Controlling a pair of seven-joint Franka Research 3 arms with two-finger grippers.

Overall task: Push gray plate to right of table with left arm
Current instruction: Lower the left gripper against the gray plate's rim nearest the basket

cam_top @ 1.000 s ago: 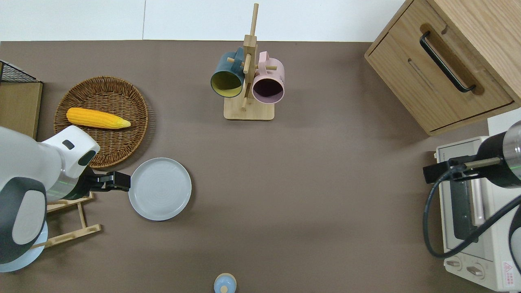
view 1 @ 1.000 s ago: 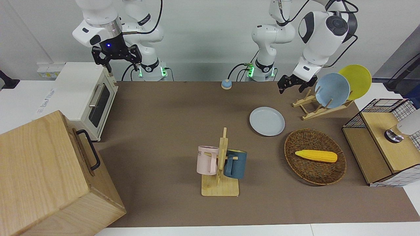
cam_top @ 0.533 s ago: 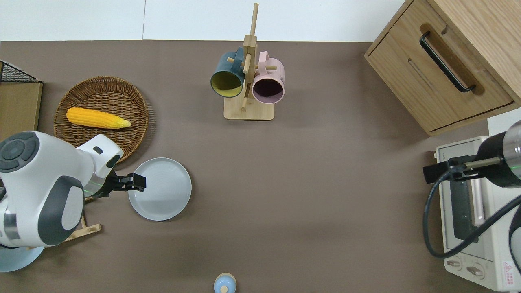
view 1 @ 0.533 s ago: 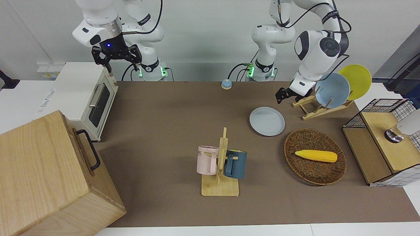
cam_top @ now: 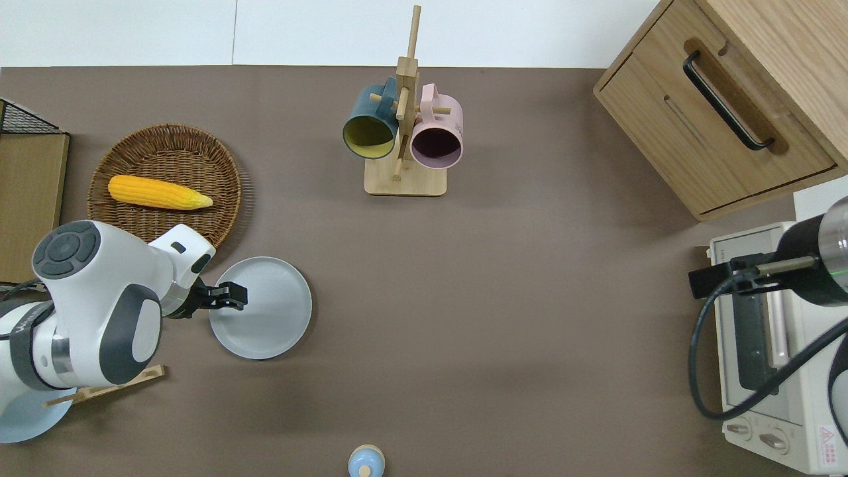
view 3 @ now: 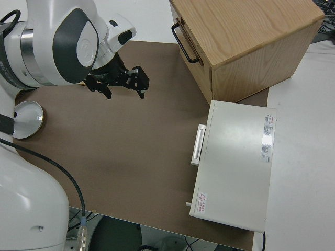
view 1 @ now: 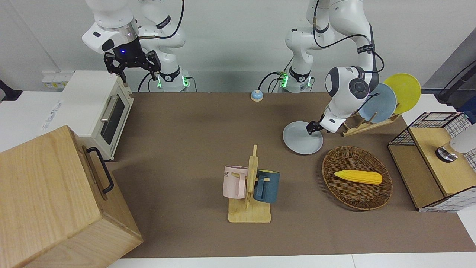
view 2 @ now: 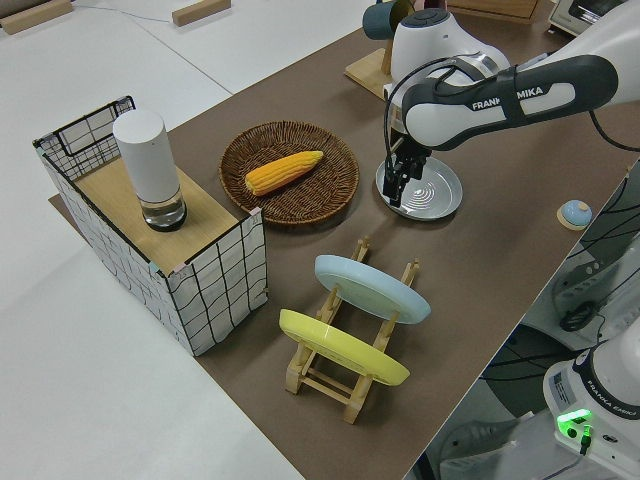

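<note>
Table (cam_top: pixel 503 344): long top under dull-brown matting, white edges showing around it.
Wooden cabinet (view 1: pixel 55 201): largest item, at the right arm's end, on the side farthest from the robots; black handle on its front.
Toaster oven (view 1: pixel 98 108): white, same end, nearer to the robots than the cabinet.
Left arm (cam_top: pixel 99 311): reaches low over the table at its own end.
Right arm: parked.
Wicker basket (cam_top: pixel 218 165): holds a corn cob (cam_top: pixel 159 192); just beside the plate, farther from the robots.
Gray plate (cam_top: pixel 271 318): flat on the matting, toward the left arm's end, beside basket and plate rack (view 2: pixel 330 375).
Mug rack (cam_top: pixel 404 179): mid-table, well apart from the plate.
Left gripper (cam_top: pixel 233 295): over the plate's edge on the left arm's side; its fingers are spread.
Right gripper (view 3: pixel 125 81): fingers spread, nothing between them.
</note>
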